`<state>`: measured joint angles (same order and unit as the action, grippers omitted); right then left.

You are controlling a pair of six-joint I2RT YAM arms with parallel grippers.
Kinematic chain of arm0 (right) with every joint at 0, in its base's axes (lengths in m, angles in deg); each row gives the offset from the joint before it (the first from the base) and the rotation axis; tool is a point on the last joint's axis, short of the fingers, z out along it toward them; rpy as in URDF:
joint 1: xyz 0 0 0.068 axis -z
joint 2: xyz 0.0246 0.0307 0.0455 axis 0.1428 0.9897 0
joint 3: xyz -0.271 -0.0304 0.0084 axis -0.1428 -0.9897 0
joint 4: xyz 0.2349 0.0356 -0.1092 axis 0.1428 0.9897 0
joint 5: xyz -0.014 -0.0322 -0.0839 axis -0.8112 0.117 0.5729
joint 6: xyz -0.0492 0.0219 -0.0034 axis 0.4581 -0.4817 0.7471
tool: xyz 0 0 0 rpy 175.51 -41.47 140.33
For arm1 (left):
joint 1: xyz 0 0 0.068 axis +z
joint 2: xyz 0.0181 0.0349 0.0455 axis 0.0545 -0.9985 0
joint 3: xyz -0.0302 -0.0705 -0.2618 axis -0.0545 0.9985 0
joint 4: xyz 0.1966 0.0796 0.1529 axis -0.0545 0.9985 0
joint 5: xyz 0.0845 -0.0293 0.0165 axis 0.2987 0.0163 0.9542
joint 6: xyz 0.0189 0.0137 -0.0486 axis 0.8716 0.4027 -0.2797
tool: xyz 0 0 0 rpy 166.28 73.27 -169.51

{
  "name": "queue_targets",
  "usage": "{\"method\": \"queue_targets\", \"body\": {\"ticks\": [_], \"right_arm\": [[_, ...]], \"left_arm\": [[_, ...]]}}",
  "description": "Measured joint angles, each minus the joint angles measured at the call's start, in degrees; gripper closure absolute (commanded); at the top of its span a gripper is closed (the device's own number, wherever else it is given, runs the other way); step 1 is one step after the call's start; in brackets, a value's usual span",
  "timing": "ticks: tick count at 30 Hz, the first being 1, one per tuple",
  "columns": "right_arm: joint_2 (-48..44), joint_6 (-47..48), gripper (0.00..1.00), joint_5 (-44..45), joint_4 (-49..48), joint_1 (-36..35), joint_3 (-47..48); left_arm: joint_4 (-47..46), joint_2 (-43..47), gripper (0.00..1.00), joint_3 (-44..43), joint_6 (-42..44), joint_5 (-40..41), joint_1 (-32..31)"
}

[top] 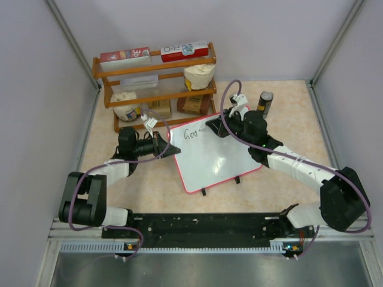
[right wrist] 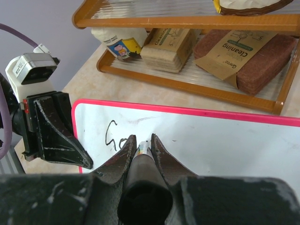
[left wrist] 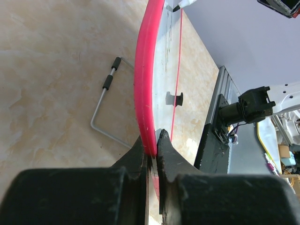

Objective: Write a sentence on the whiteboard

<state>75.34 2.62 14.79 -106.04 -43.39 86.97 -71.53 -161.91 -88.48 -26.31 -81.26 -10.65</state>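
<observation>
Writing has barely begun: the sentence (top: 191, 133) reads only "Goo" at the top left of the whiteboard (top: 218, 156), which stands tilted before a wooden rack (top: 152, 67). Left gripper (left wrist: 152, 138) pinches its red frame; right gripper (right wrist: 142, 139) clamps a marker (right wrist: 142, 164) at the letters, the rest unwritten.

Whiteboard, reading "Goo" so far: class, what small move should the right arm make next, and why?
Probably slide the marker onward past the last "o" to start another letter: the sentence reads only "Goo", the right gripper holds the marker there, and the left gripper clamps the whiteboard by its edge.
</observation>
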Motion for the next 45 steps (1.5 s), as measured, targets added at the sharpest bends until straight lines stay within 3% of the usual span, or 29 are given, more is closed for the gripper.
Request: {"method": "queue_targets", "body": {"ticks": [45], "right_arm": [[-1.05, 0.68, 1.00, -0.50, 2.14, 0.04, -0.96]], "left_arm": [[0.22, 0.00, 1.00, 0.00, 0.00, 0.09, -0.02]]}}
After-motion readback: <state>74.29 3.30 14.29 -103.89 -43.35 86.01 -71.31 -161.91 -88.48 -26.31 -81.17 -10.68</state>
